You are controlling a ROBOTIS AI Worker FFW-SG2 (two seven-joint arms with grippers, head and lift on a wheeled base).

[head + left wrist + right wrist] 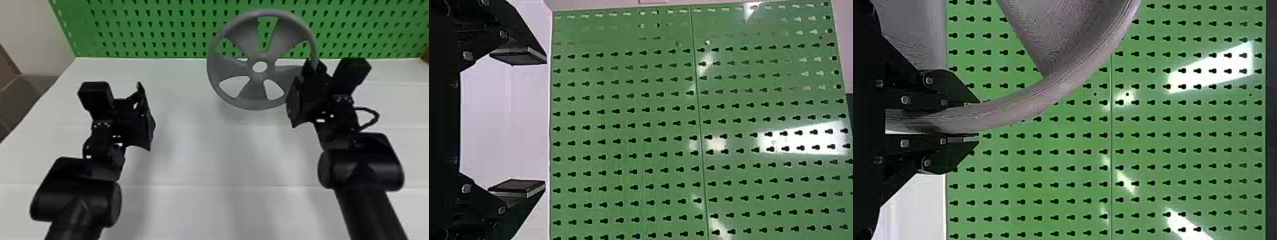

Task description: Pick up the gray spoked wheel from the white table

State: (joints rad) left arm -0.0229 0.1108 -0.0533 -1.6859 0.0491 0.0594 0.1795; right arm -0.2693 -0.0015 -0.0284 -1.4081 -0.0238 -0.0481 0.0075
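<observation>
Because the gray wheel [252,92] looked stiff and probably light, its rim [1053,90] suited a pinch. The right hand [975,121] clasped that edge, the spokes spreading to the hand's left, where off-center weight might twist it.

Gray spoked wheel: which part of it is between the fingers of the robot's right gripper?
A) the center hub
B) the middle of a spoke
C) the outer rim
C, because the outer rim of the wheel runs between the two fingers of the right gripper.
</observation>
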